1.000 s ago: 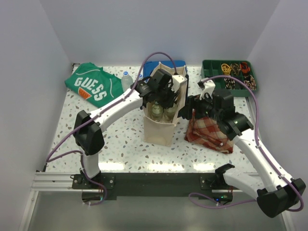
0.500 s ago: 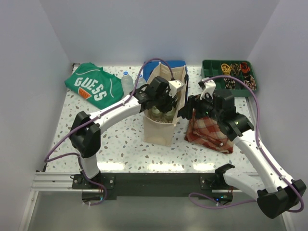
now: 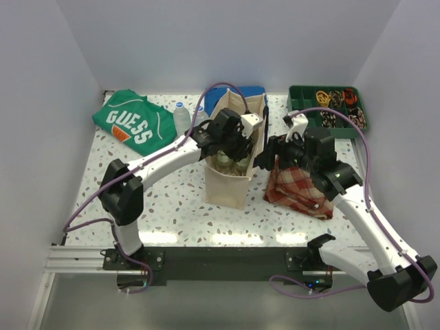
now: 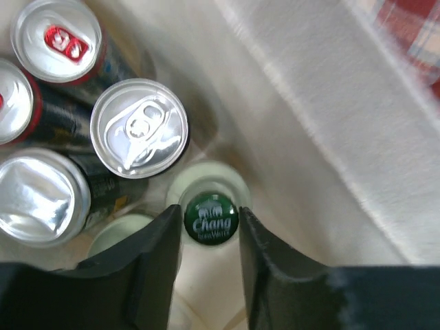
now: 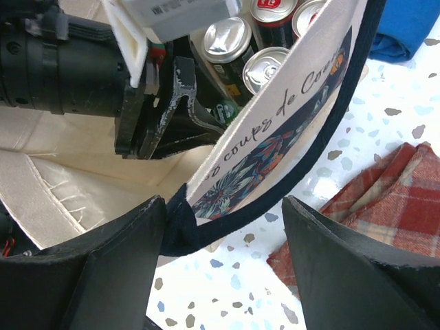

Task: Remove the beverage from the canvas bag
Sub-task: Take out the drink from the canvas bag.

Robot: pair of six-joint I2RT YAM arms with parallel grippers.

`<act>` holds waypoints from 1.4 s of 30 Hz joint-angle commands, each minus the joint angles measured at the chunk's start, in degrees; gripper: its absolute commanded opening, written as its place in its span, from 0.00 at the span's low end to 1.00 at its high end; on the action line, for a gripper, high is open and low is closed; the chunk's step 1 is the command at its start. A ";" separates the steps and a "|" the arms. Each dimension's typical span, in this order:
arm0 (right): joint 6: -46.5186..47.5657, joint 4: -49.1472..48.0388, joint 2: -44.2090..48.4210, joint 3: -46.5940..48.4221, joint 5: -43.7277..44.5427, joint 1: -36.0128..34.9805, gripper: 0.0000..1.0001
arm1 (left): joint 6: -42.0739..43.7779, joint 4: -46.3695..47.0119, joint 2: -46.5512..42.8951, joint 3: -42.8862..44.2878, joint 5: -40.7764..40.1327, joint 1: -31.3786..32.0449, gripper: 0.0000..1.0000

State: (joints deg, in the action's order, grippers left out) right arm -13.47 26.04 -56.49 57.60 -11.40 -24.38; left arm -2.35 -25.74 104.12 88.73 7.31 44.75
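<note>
Top external view, from the left: the green GUESS shirt [image 3: 130, 124] and a clear water bottle [image 3: 181, 117] sit at the back, apart from the action. At centre, the left gripper [image 3: 231, 146] hung above the canvas bag [image 3: 225, 189] a second ago. It has since sunk into the bag's mouth, and over the last half second it has sunk a little further. At the bag's right rim the right gripper [image 3: 267, 152] is where it was, above the red plaid cloth [image 3: 299, 189].

Left wrist view, from the left: four upright cans [image 4: 139, 128] crowd that side of the bag. Just right of them stands the green-capped Chang bottle [image 4: 210, 218], with pale canvas wall beyond. The jaws are set narrow, one finger on each side of the cap. Whether they press on it or only flank it I cannot tell.

Right wrist view: the right gripper's fingers are spread wide. The bag's printed side and navy handle [image 5: 323, 144] pass between them without being pinched, and the left finger touches the handle.

My reading is that the reach is nearly finished and the beverage has been picked out but is still deep in the bag. What remains is a firm close on the neck and a straight lift. The main risks look like slipping off the small cap or dragging a neighbouring can.
</note>
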 commanded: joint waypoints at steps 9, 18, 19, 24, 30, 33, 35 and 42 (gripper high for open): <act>-0.41 -2.31 -0.55 0.40 0.68 -0.14 0.73 | 0.06 5.88 -3.22 3.12 2.18 0.07 0.50; -0.41 -2.31 -0.46 0.23 0.76 -0.14 0.73 | -0.20 3.77 -1.20 2.77 2.36 0.25 0.50; -0.41 -2.31 -0.55 0.23 0.76 -0.14 0.73 | -0.20 3.59 -0.93 2.68 2.18 0.16 0.50; -0.32 -2.49 -0.55 0.23 0.76 -0.05 0.73 | -0.46 3.15 -0.14 2.77 1.39 0.25 0.52; -0.32 -2.31 -0.73 0.32 0.59 -0.05 0.73 | -0.64 2.71 0.91 2.94 1.30 0.16 0.54; -0.32 -2.40 -0.55 0.32 0.85 -0.05 0.73 | -0.73 2.45 1.18 2.77 1.39 0.25 0.53; -0.32 -2.40 -0.64 0.32 0.76 -0.05 0.73 | -0.73 2.71 1.26 2.50 1.39 0.25 0.47; -0.41 -2.58 -0.82 0.32 0.68 -0.14 0.73 | -0.55 3.24 1.09 2.68 2.36 0.16 0.19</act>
State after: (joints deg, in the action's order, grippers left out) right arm -13.50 25.65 -57.06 57.60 -11.42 -24.36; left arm -2.46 -23.59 105.23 89.80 8.75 44.82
